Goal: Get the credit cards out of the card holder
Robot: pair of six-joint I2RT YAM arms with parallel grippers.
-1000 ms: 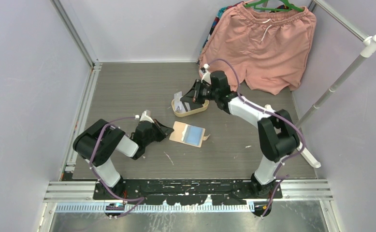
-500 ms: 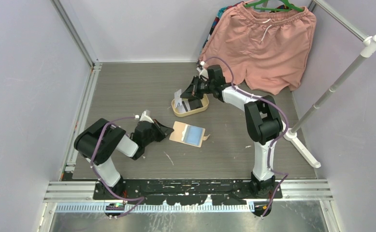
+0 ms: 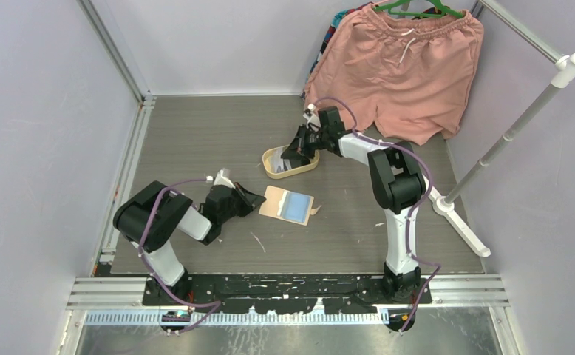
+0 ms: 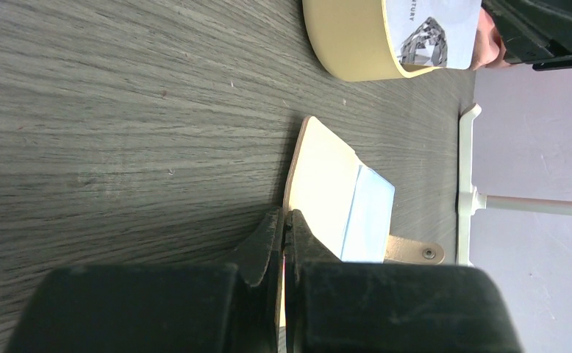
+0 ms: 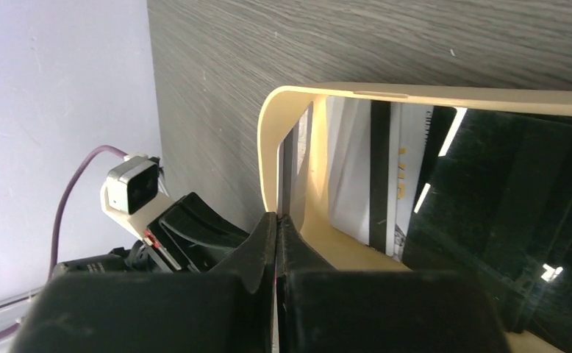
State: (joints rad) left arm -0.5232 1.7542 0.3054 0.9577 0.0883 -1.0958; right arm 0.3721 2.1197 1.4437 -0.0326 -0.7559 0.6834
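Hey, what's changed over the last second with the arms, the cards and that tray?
The right gripper, shut on a credit card, came down and carried the card lower into the cream tray. That arm's elbow swung in toward the middle. Nothing was let go. The left gripper, shut, and the open card holder stayed put.
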